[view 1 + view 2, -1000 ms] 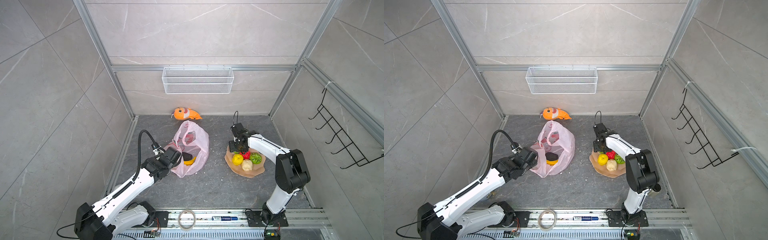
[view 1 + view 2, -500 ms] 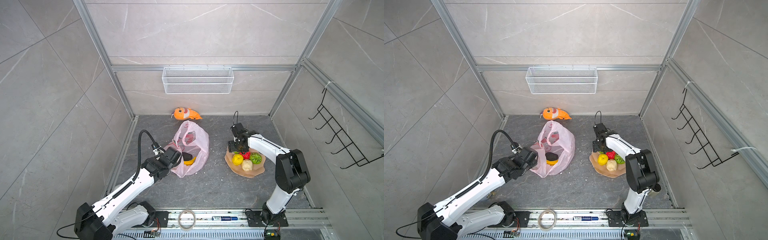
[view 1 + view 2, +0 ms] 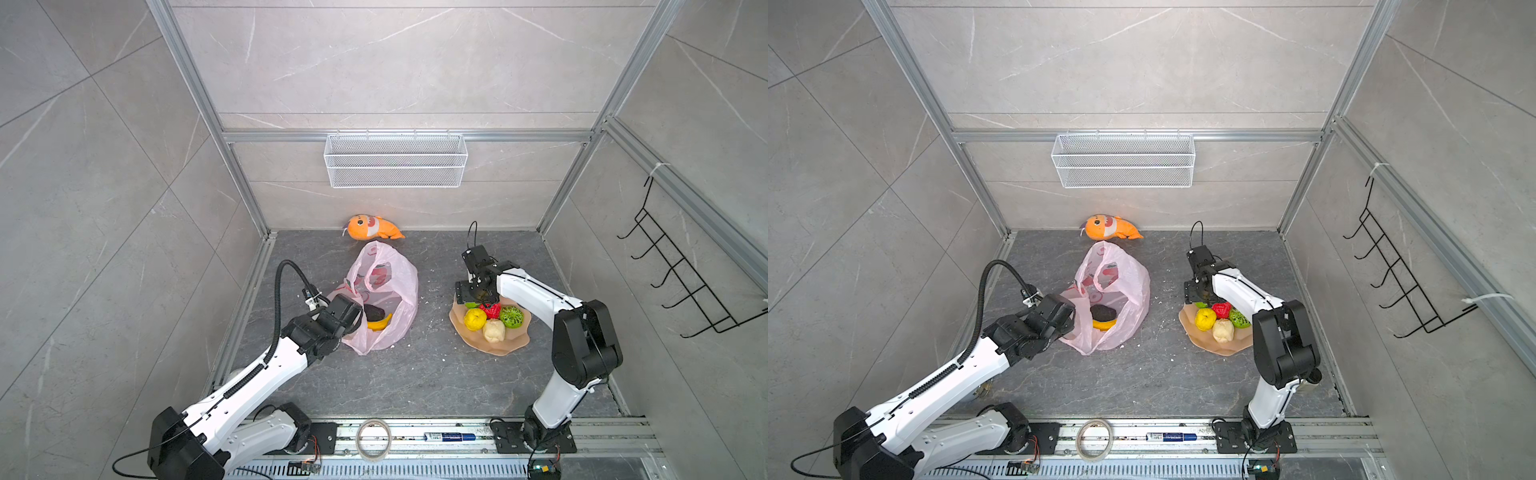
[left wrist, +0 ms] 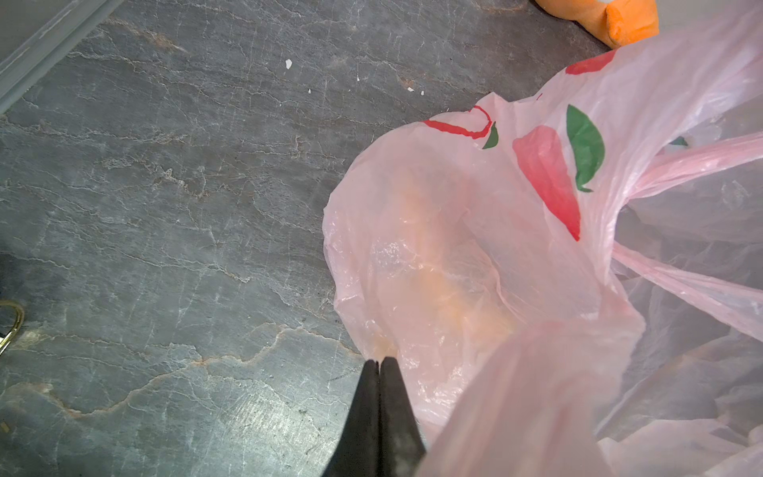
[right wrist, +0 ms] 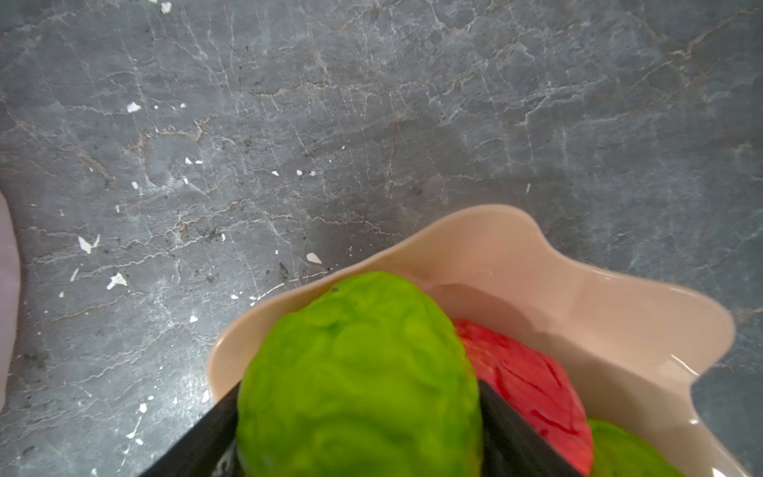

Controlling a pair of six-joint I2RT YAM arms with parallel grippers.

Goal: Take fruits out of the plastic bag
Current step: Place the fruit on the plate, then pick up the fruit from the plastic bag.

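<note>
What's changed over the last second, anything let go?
Almost nothing moved. The right gripper hangs over the plate, its jaws easing wider around the green fruit; whether it has let go, I cannot tell. Unchanged: left gripper shut on the rim of the plastic bag, avocado and banana inside.

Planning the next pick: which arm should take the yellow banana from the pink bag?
Probably right. The left gripper pinches the thin pink plastic bag open; the right gripper straddles a lumpy green fruit over the peach scalloped plate, jaws apart.
</note>
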